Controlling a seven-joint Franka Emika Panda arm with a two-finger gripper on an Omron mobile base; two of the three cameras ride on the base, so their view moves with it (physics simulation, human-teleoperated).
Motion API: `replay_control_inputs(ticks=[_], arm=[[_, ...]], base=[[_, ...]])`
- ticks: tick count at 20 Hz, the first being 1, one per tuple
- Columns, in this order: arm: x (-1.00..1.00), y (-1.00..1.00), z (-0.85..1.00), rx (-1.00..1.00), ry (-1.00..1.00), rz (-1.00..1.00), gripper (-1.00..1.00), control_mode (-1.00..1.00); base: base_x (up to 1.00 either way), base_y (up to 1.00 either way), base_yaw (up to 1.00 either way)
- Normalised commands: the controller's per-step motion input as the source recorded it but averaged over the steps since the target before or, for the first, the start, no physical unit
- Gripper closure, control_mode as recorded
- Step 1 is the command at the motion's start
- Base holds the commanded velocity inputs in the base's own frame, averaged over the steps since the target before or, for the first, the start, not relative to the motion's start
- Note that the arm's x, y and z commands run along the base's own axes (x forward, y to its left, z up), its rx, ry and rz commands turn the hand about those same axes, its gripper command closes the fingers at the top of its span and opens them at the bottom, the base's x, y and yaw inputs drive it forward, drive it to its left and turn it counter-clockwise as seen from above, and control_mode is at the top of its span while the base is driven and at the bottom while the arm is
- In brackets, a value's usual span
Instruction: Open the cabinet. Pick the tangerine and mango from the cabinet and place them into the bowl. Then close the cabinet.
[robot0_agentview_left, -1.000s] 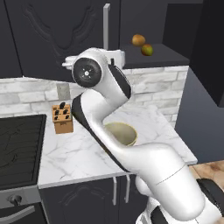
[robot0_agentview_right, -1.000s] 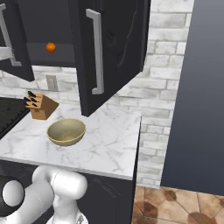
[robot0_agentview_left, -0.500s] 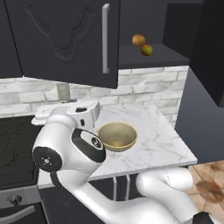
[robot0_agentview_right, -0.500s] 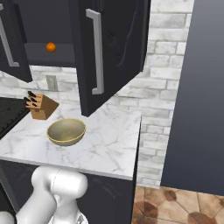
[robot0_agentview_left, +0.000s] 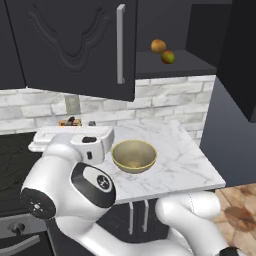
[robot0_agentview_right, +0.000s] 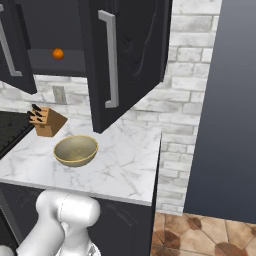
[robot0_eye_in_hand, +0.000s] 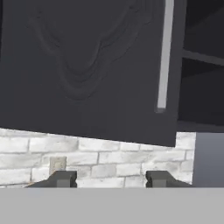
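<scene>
Open cabinet (robot0_agentview_left: 75, 45) shelf holding three fruits: one tangerine (robot0_agentview_right: 58, 54), one mango (robot0_agentview_left: 168, 57), one brownish-orange fruit (robot0_agentview_left: 158, 46). One bowl (robot0_agentview_left: 134, 156), empty, on counter (robot0_agentview_left: 185, 165). Gripper (robot0_eye_in_hand: 111, 179) jaws apart, holding nothing.

no readable text, labels or numbers anywhere.
</scene>
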Motion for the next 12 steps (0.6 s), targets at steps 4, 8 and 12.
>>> replay_control_inputs(ticks=[4, 8, 12], arm=[[-0.27, -1.0, 0.78, 0.24, -0.25, 0.0, -1.0, -1.0], [-0.21, -1.0, 0.63, 0.27, -0.2, 0.0, -1.0, -1.0], [-0.06, -1.0, 0.24, 0.27, -0.07, 0.06, -1.0, -1.0]], base=[[0.0, 0.0, 0.0], [0.0, 0.0, 0.0], [0.0, 0.0, 0.0]])
